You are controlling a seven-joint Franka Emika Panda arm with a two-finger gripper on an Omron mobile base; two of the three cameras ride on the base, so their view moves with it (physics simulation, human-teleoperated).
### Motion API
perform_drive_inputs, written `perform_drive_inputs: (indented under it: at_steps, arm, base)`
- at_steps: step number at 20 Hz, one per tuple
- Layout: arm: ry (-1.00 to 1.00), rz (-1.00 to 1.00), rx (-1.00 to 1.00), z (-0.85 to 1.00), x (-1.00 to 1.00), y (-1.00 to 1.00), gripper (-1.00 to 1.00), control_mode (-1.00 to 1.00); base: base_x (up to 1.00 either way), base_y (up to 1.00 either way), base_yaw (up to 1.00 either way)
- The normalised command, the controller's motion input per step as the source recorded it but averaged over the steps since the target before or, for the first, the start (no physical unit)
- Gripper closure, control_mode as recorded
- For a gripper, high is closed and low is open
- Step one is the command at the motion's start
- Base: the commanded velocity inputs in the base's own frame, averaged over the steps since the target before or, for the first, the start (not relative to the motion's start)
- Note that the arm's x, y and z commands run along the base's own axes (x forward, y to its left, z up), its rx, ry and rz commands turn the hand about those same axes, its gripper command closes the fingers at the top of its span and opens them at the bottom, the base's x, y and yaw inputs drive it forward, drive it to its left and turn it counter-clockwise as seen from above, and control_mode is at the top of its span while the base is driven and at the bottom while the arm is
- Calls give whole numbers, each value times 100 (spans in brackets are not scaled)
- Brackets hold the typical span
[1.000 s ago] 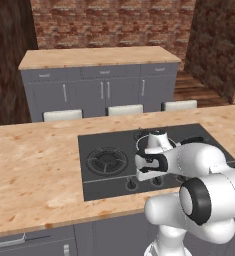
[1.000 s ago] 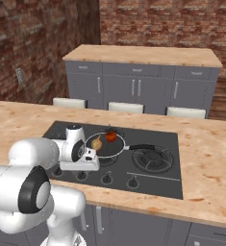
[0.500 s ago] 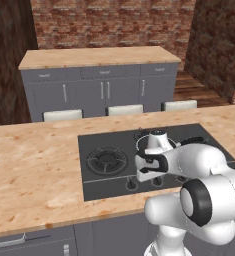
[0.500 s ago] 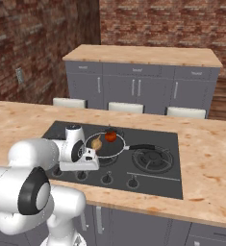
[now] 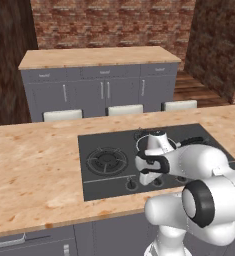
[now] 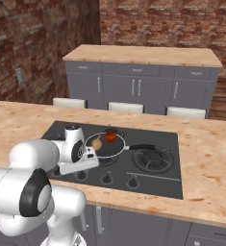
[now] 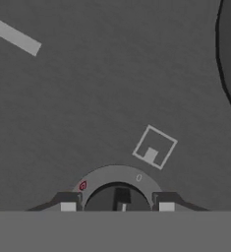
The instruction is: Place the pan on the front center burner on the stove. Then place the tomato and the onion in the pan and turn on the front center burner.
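Observation:
The pan (image 6: 112, 149) sits on the stove (image 6: 167, 139), covering the front center burner, its black handle (image 6: 141, 147) pointing right. Inside it lie the onion (image 6: 96, 142) and, just behind, the tomato (image 6: 110, 136). My gripper (image 7: 117, 203) points down at the front row of knobs, and its two finger tips are open above a round black knob (image 7: 118, 196), one on each side. In the left base view my hand (image 5: 148, 179) stands low over that row, and the arm hides most of the pan. From the right base view the hand (image 6: 72, 166) is at the pan's front left.
A larger burner (image 6: 151, 159) lies right of the pan, and another burner (image 5: 107, 161) sits at the stove's left. More knobs (image 6: 106, 179) line the front edge. Wooden counter (image 5: 34, 170) surrounds the stove. Grey cabinets (image 5: 101, 90) stand behind.

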Motion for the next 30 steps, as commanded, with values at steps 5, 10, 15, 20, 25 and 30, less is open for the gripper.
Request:
perform_drive_inputs:
  at_steps: [5, 10, 15, 20, 25, 30]
  arm:
    - [1, 32, 9, -15, 0, 0, 100, -100]
    - [1, 33, 9, -18, -4, 0, 100, -100]
    - [2, 29, 4, -24, -6, 0, 100, -100]
    - [1, 21, 0, -22, -15, 0, 100, -100]
    - [0, 15, -1, -20, -38, 0, 100, -100]
    - [0, 12, -3, -8, -69, 1, 100, -100]
  base:
    - [0, 0, 0]
    - [0, 0, 0]
    - [0, 0, 0]
    - [0, 0, 0]
    - [0, 0, 0]
    - [0, 0, 0]
